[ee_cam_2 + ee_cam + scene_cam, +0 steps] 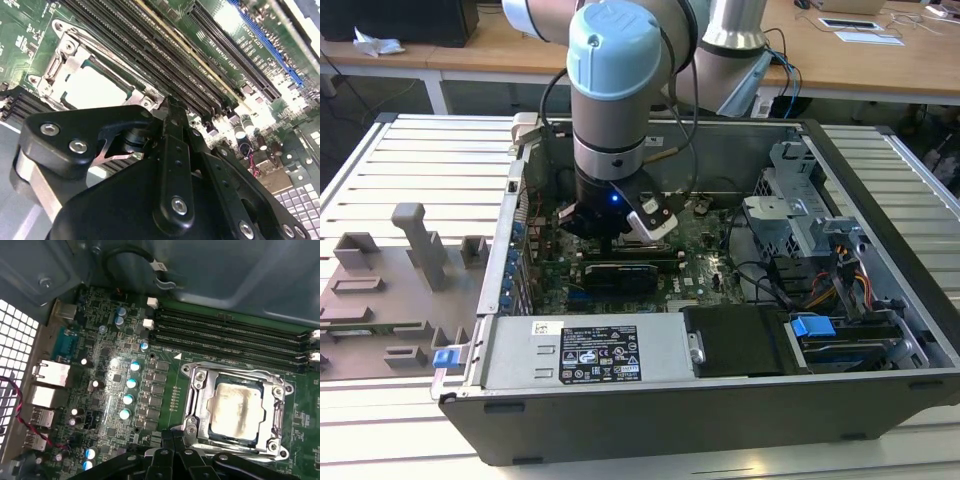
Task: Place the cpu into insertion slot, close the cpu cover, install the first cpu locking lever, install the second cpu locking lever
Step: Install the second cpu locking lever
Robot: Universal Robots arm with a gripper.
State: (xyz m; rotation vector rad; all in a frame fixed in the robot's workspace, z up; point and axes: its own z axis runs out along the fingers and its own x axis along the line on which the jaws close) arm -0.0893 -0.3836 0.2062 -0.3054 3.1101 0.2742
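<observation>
Here the gripper [172, 440] hangs low inside the open computer case [880, 390], its black fingers [172, 150] pressed together with no gap and nothing between them, as both wrist views show. The fingertips sit just beside one edge of the insertion slot [235, 410], close above the green motherboard [110, 340]; whether they touch the board or the socket frame cannot be told.

In the slot lies the cpu [236, 407], flat, its dull silver top showing through the window of the cpu cover [200, 402]. The cover is folded down over the chip, its metal frame lying around the chip's edges. In the second wrist view the same chip appears bright under glare, with a thin silver bar running along one side of the frame near the fingers; whether that bar is latched is unclear.

Beside the socket, four long black memory slots [225, 335] run parallel to one side of it. On the other side stand rows of small round capacitors [131, 382] and grey square components, and beyond them the metal rear ports [47, 375] at the case wall.

In the exterior view the arm [620, 90] reaches straight down into the case, which lies on its side on a slatted metal table [430, 160]. To the exterior view's left a grey fixture tray [390, 290] rests on the table.
</observation>
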